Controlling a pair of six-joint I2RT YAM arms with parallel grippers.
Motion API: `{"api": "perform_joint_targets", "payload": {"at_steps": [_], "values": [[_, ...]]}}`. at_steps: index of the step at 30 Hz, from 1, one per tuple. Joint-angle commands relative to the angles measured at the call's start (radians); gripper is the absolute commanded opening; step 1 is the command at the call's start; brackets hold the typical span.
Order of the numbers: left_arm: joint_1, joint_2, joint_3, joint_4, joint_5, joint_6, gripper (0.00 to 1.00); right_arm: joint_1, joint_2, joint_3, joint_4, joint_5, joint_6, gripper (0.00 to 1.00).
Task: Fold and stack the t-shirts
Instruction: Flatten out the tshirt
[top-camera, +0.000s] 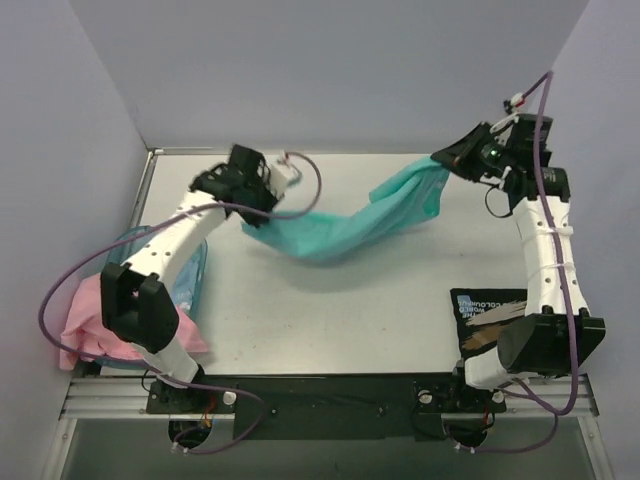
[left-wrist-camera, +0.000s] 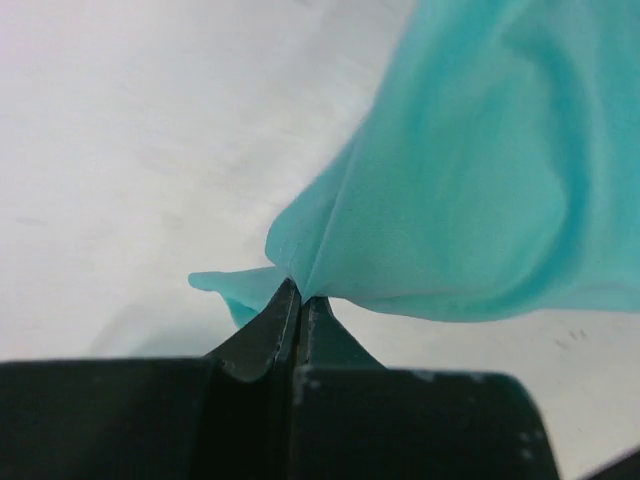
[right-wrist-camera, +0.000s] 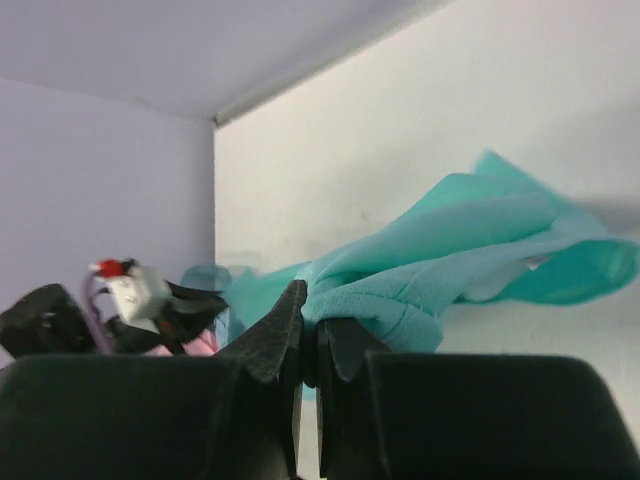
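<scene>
The teal shirt (top-camera: 345, 228) hangs stretched between the two arms, sagging in the middle toward the table (top-camera: 330, 320). The left gripper (left-wrist-camera: 298, 297) is pinched tight on one edge of it, over the left half of the table. The right gripper (right-wrist-camera: 310, 312) is clamped on the other end, up by the far right corner. The pink shirt (top-camera: 85, 330) lies bunched over the blue tub (top-camera: 192, 268) at the near left. A black printed shirt (top-camera: 487, 315) lies beside the right arm's base.
</scene>
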Motion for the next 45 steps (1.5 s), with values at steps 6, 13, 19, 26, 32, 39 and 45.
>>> {"api": "perform_joint_targets", "payload": {"at_steps": [6,13,19,26,32,39,45], "values": [[0.198,-0.093,0.612,-0.193,-0.003,0.053,0.0,-0.054,-0.073,0.364,-0.133,-0.179,-0.092,0.0],[0.218,-0.176,0.642,-0.342,0.029,0.055,0.0,-0.056,-0.318,0.168,-0.207,-0.142,-0.177,0.0],[0.218,-0.222,0.656,-0.538,0.188,0.056,0.0,-0.053,-0.423,0.231,-0.308,-0.151,-0.247,0.0],[0.209,-0.204,0.41,-0.499,0.365,0.039,0.0,-0.014,-0.375,0.091,-0.299,-0.04,-0.238,0.0],[0.184,0.019,0.368,-0.396,0.403,0.064,0.4,0.118,0.012,0.049,-0.224,0.258,-0.301,0.01],[0.209,0.364,0.674,-0.339,0.193,0.005,0.66,0.136,0.534,0.511,-0.482,0.459,-0.335,0.51],[0.214,0.245,0.43,-0.298,0.262,0.135,0.66,0.214,0.367,0.234,-0.457,0.605,-0.379,0.61]]}}
